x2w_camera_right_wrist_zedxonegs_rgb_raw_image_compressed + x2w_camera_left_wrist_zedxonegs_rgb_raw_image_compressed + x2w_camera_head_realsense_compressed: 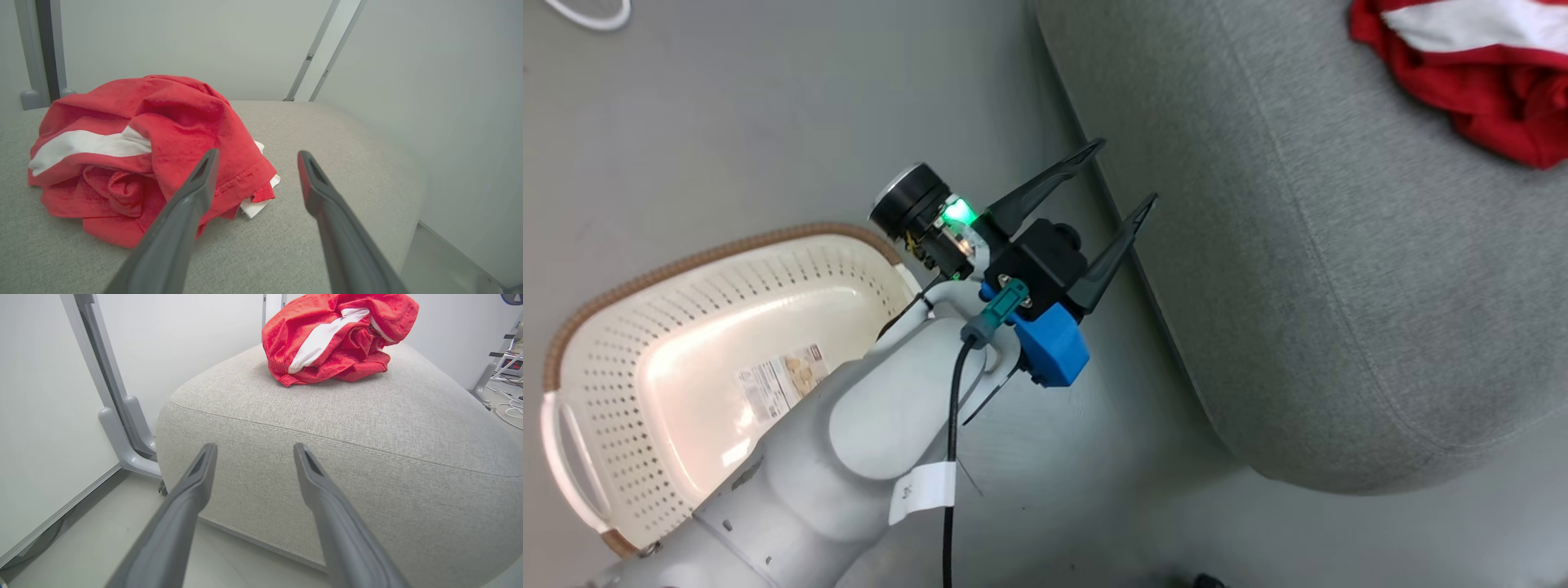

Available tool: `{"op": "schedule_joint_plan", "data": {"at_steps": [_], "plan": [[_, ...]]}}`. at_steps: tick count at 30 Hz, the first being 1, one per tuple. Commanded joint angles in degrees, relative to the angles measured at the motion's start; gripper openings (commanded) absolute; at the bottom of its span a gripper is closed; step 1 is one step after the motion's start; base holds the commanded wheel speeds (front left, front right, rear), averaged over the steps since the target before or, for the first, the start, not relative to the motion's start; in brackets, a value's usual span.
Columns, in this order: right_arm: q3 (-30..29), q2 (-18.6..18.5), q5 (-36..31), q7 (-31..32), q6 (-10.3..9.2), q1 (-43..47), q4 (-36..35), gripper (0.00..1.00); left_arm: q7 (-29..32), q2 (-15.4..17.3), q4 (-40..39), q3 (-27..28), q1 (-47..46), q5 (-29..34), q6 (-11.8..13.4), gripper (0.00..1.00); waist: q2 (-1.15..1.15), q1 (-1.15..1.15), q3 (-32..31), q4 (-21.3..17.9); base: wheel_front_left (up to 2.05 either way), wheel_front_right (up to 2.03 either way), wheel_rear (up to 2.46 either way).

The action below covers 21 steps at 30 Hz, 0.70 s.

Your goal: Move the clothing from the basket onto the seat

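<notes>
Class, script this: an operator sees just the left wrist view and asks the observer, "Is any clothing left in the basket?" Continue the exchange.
Observer: None shows. In the head view the basket has a bare bottom but for a label sticker, though the left arm hides part of it.
Operator: Where is the right gripper?
Observer: The right wrist view has the right gripper open above the seat, close beside the clothing.

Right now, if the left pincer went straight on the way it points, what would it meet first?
Most likely the seat, on its grey side just below the seam: the open left pincer aims there with nothing between. The clothing lies higher, on top, out of that line. Depth is unclear.
</notes>
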Motion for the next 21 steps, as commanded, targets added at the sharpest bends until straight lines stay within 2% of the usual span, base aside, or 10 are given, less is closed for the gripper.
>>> {"op": "schedule_joint_plan", "data": {"at_steps": [1, 5, 9, 16, 21], "plan": [[0.2, 0.2, -0.7, 0.0, 0.01, 2.5, -1.4, 1.00, -0.6, 0.2, 0.5, 0.8, 1.5, -0.6, 0.6, 1.00, 0.00, 0.00, -4.8, -0.1, 0.00, 0.00, 0.00], [1.8, 0.2, -1.5, 0.0, 0.01, 6.8, -5.9, 1.00, -1.0, 0.1, 0.4, 3.2, 4.3, -2.2, 1.9, 1.00, 0.00, 0.00, -9.7, 0.6, 0.00, 0.00, 0.00], [4.5, 0.5, -1.9, 0.0, 0.01, 9.5, -10.2, 1.00, -1.1, 0.4, -3.0, 7.5, 7.6, -2.8, 3.4, 1.00, 0.00, 0.00, -13.8, 2.1, 0.00, 0.00, 0.00], [13.0, 2.1, -2.4, 0.0, 0.01, 11.4, -15.2, 1.00, -1.1, 1.8, -9.3, 16.3, 13.6, -1.1, 5.5, 1.00, 0.00, 0.00, -18.2, 6.4, 0.00, 0.00, 0.00], [18.4, 3.1, -1.8, 0.0, 0.01, 11.9, -17.1, 1.00, -1.1, 1.9, -11.5, 22.0, 17.6, 0.3, 6.1, 1.00, 0.00, 0.00, -20.6, 10.2, 0.00, 0.00, 0.00]]}}
